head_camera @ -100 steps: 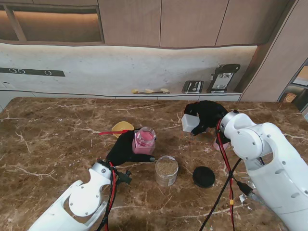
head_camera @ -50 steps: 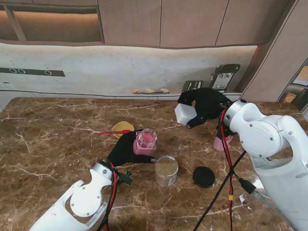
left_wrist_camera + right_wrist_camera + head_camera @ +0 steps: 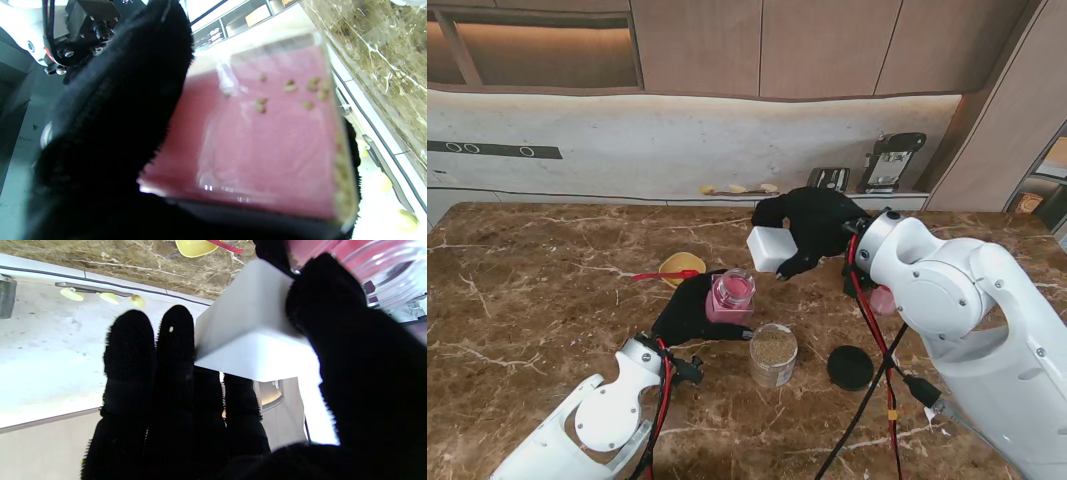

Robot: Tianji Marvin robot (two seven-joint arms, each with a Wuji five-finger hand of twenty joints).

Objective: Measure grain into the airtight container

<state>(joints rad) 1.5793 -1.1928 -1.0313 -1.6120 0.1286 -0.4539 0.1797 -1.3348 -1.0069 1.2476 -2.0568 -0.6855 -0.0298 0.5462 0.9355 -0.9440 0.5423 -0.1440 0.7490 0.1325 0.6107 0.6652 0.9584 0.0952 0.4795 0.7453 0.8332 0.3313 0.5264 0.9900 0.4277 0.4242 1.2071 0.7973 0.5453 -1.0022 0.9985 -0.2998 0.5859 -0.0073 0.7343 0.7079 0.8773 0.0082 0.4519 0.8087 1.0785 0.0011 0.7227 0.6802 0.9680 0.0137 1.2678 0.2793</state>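
My right hand (image 3: pixel 812 225) is clamped round a white lid (image 3: pixel 771 249), thumb on one side and fingers on the other, holding it up off the surface (image 3: pixel 547 280) just past the pink container (image 3: pixel 730 296). My left hand (image 3: pixel 689 312) is wrapped around that clear pink container, which is held up off the surface with only a few grains (image 3: pixel 290 88) stuck to its wall. Just beside it on the right there's one open jar (image 3: pixel 773 354) full of brownish grain, one black lid (image 3: pixel 850 367) lying flat, plus one yellow scoop (image 3: pixel 682 265) farther from me.
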